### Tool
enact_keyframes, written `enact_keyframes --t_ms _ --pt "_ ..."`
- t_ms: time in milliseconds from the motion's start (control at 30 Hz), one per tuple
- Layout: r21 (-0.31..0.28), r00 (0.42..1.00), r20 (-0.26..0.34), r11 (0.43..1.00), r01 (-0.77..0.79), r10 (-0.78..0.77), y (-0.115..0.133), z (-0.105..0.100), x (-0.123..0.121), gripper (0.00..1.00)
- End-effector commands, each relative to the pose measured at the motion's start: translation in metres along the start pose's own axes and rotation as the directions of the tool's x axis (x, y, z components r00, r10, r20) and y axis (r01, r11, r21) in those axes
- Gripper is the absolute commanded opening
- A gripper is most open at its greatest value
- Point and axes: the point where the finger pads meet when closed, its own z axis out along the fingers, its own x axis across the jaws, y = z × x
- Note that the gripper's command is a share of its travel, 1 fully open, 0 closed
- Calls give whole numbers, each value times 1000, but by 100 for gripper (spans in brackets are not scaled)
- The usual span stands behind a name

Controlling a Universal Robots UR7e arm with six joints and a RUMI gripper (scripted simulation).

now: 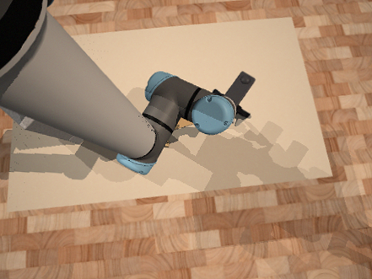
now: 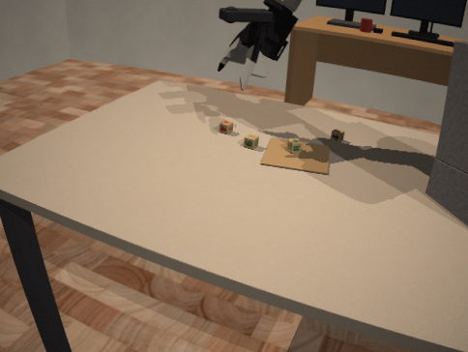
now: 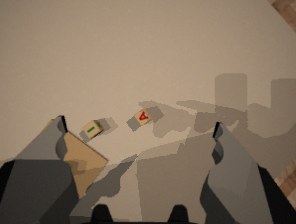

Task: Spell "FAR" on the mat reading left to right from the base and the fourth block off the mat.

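Note:
My gripper (image 2: 234, 76) hangs open and empty, high above the table. Its two grey fingers frame the wrist view (image 3: 140, 150). A block with a red A (image 3: 138, 119) lies on the bare table below, and it also shows in the exterior view (image 2: 226, 127). A block with a green mark on top (image 3: 93, 130) (image 2: 251, 141) lies beside the mat's corner. The brown mat (image 2: 296, 155) carries one block with a green letter (image 2: 294, 145). A dark block (image 2: 337, 134) sits off the mat, behind it, in shadow. In the top view the arm hides all the blocks.
The arm's large grey links (image 1: 69, 100) fill the left of the top view. A grey box (image 2: 452, 140) stands at the table's right edge. A wooden desk (image 2: 367, 48) with monitors stands behind the table.

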Motion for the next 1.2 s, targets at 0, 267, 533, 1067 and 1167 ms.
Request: enact_keyframes --t_ms 0,267,533,1067,1167 --pt "0 1000 -1 1000 1 -1 0 -1 0 100" --pt "-8 1000 -1 1000 1 -1 20 -9 -1 100" --pt "-26 1000 2 1000 2 -2 80 -36 -11 100" --pt "-19 1000 7 1000 0 0 195 -104 -83 100" --pt "-12 1000 4 1000 0 0 204 -113 -97 100"
